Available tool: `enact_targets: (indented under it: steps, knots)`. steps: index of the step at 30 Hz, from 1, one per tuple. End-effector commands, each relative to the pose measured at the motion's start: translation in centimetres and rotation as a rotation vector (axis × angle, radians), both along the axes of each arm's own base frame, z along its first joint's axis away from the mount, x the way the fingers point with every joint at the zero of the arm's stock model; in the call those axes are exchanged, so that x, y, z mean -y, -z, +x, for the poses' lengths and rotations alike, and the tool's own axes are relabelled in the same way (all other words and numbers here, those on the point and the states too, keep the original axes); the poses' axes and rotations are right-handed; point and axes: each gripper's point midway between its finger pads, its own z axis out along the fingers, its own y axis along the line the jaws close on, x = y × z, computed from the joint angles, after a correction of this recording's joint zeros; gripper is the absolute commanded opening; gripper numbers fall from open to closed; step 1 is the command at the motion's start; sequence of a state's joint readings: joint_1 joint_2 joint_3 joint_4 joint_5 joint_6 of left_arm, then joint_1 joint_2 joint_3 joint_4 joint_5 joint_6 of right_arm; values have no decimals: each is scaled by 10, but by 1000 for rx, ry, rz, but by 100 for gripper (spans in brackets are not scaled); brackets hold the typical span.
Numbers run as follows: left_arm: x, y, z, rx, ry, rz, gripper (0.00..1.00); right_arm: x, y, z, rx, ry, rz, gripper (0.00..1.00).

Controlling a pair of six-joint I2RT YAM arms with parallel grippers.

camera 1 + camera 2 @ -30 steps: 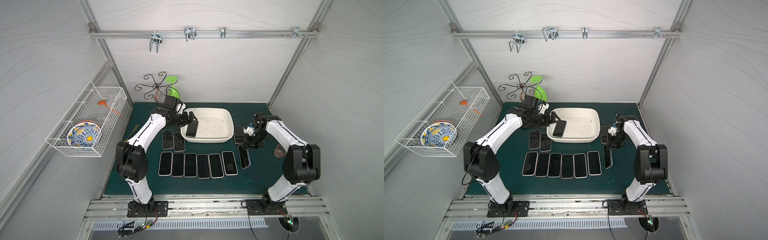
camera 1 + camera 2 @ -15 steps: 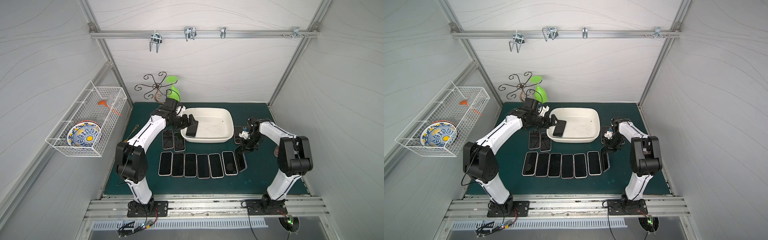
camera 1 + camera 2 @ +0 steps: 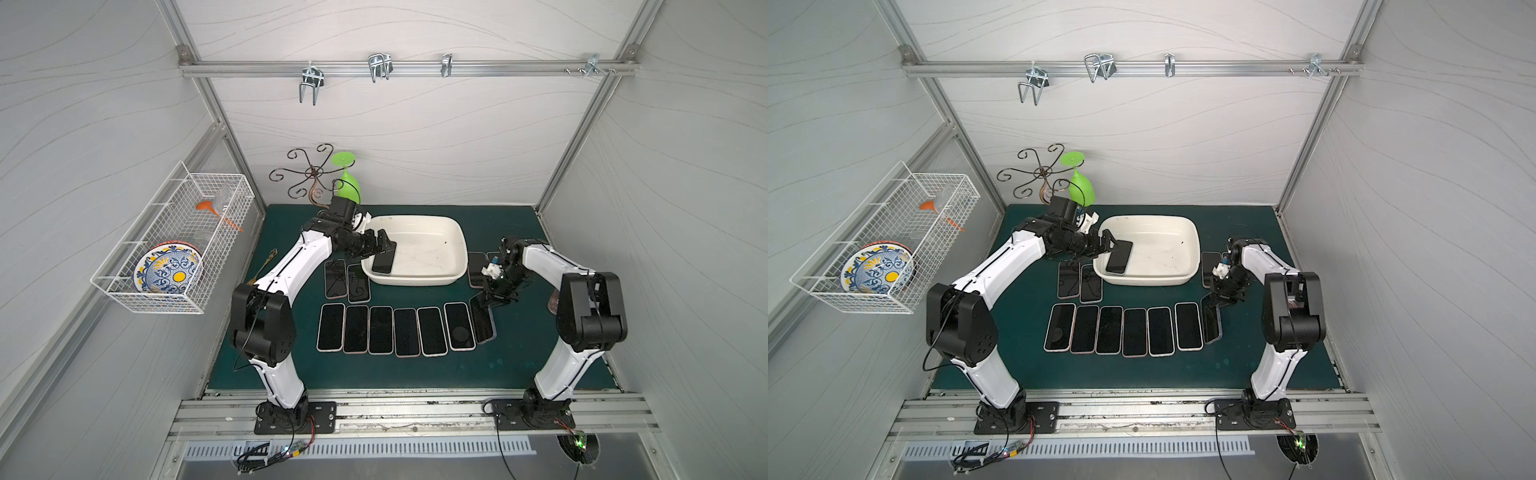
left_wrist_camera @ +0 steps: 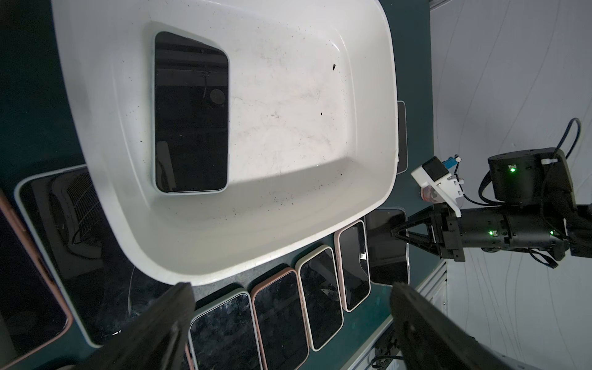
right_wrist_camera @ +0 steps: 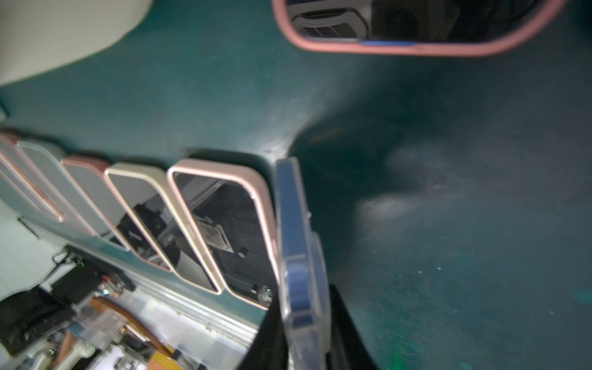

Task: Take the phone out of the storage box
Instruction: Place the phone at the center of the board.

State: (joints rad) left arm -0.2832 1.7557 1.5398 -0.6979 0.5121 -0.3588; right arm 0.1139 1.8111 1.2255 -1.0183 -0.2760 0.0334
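Observation:
The storage box (image 3: 460, 249) (image 3: 1194, 249) is a cream-white tub at the back of the green mat. One black-screened phone (image 3: 383, 259) (image 3: 1119, 259) (image 4: 191, 112) lies face up in its left end. My left gripper (image 3: 384, 245) (image 3: 1113, 245) (image 4: 291, 288) hovers open just above that phone and holds nothing. My right gripper (image 3: 490, 297) (image 3: 1219, 299) (image 5: 302, 320) is shut on the far end of a blue phone (image 3: 483, 322) (image 5: 298, 240) in a clear case. That phone stands tilted on its long edge against the last phone of the row.
Several phones (image 3: 395, 330) lie side by side in a row in front of the box. Two phones (image 3: 347, 280) lie left of it, others (image 3: 476, 266) to its right. A wire basket (image 3: 174, 249) hangs on the left wall. A green glass (image 3: 347, 185) hangs on a metal stand (image 3: 311, 174) behind.
My right gripper has carried the blue phone leftward and lower, up against the right end of the row. The left gripper has hardly moved over the box.

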Motion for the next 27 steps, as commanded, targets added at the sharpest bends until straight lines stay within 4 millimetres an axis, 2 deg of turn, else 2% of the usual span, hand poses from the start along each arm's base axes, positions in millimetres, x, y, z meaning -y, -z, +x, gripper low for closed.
enact_targets:
  steps: [1,5,10,18,23,26,27]
  knots:
    - [0,-1,8,27,0,-2,100,13,23,-9,-70,6,-66,29]
    - [-2,1,8,22,-9,10,100,16,32,-10,-88,19,-73,38]
    - [-6,6,12,15,-48,28,100,27,41,-8,-106,48,-96,43]
    - [1,7,15,18,-53,40,100,35,45,1,-92,68,-108,62]
    - [-5,17,24,26,-97,174,100,42,33,13,-42,94,-119,82]
    - [-4,23,32,51,-88,297,100,50,15,19,17,119,-150,97]
    - [-4,26,36,54,-83,348,100,51,6,22,44,129,-156,99]
